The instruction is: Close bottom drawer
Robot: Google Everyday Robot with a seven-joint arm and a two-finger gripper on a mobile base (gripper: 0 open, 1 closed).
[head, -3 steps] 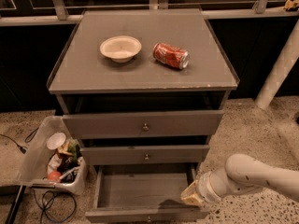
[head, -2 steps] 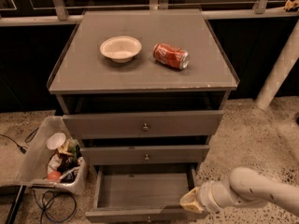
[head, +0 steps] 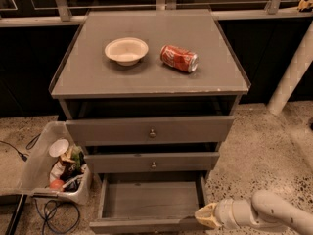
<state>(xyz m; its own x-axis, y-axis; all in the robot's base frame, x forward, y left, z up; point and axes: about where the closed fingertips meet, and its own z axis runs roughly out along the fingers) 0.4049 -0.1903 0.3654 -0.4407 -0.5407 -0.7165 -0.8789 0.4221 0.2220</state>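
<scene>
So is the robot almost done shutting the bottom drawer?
Not yet. Done: nothing you can see. The bottom drawer sticks far out and you can look right inside it. In hand: the gripper is low down by the drawer's front right corner, where it could probably push. Left: slide the drawer all the way in, until its front sits under the middle drawer.

The tool (head: 203, 216) is at the open bottom drawer's (head: 151, 199) front right corner; beyond it, a bowl (head: 126, 50) and can (head: 179, 58) rest on the bench (head: 146, 80).
</scene>
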